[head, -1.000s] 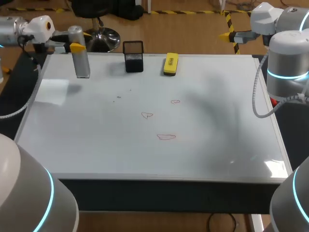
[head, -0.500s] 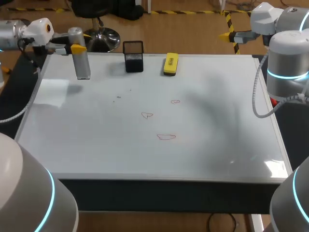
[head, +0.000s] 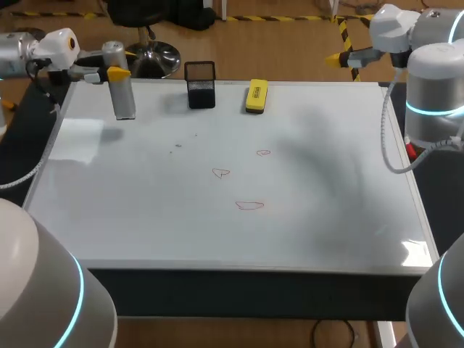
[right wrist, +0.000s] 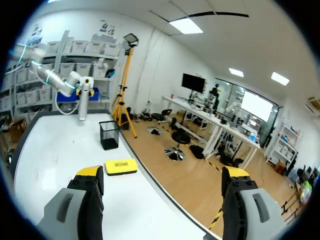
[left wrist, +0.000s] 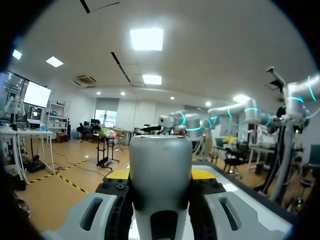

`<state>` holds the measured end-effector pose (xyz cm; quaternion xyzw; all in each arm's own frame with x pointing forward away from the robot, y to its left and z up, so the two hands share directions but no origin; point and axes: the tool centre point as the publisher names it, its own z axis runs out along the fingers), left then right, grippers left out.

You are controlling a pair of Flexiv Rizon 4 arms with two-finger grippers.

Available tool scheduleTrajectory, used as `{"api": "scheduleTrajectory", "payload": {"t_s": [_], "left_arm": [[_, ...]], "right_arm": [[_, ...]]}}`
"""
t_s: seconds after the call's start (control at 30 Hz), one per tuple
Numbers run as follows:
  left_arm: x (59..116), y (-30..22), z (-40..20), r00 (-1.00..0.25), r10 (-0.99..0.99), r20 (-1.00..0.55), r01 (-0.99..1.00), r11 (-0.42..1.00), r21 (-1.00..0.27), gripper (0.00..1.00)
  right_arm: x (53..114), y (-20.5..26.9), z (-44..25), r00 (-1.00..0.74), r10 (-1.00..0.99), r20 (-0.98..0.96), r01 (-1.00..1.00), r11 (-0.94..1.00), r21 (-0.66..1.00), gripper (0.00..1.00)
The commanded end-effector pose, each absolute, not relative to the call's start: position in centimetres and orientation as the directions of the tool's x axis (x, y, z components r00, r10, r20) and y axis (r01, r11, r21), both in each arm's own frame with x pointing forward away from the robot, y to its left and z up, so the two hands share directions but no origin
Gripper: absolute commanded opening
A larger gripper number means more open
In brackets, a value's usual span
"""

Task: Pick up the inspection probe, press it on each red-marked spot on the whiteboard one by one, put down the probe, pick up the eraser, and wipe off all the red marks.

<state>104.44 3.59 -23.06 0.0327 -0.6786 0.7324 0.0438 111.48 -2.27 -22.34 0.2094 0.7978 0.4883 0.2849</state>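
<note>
The probe [head: 121, 81], a silver cylinder, stands upright over the whiteboard's [head: 145, 225] far left corner. My left gripper [head: 116, 72] is shut on it from the side. In the left wrist view the probe [left wrist: 160, 175] fills the gap between the fingers [left wrist: 116, 176] of the left gripper [left wrist: 160, 200]. Three red marks [head: 263, 153], [head: 220, 172], [head: 249, 205] lie mid-board. The yellow eraser [head: 256, 96] rests at the far edge. My right gripper [head: 339, 57] hangs open beyond the far right corner, holding nothing. In the right wrist view the right gripper [right wrist: 162, 175] faces the eraser [right wrist: 120, 166] and the probe [right wrist: 84, 103].
A black mesh holder [head: 201, 85] stands at the far edge between the probe and the eraser, also seen as the holder [right wrist: 108, 135] in the right wrist view. Faint grey smudges [head: 179, 147] mark the board left of centre.
My left arm and the probe have stayed almost in place. The right wrist has shifted a little to the left.
</note>
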Motion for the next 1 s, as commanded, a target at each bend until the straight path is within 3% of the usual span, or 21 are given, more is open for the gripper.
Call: {"api": "scheduleTrajectory", "payload": {"t_s": [0.03,0.53,1.0], "left_arm": [[103.9,3.4,-22.7,-0.972,-0.203,0.118,-0.106,-0.070,-0.992,0.00],[103.9,3.4,-22.7,-0.972,-0.203,0.118,-0.106,-0.070,-0.992,0.00],[103.9,3.4,-22.7,-0.972,-0.203,0.118,-0.106,-0.070,-0.992,0.00]], "right_arm": [[113.8,-1.0,-22.5,-0.910,0.350,-0.223,0.008,0.552,0.834,1.00],[114.9,5.8,-25.5,-0.957,-0.254,-0.138,-0.287,0.778,0.559,1.00],[114.2,9.3,-28.8,-0.801,-0.596,-0.062,-0.577,0.739,0.347,1.00]]}}
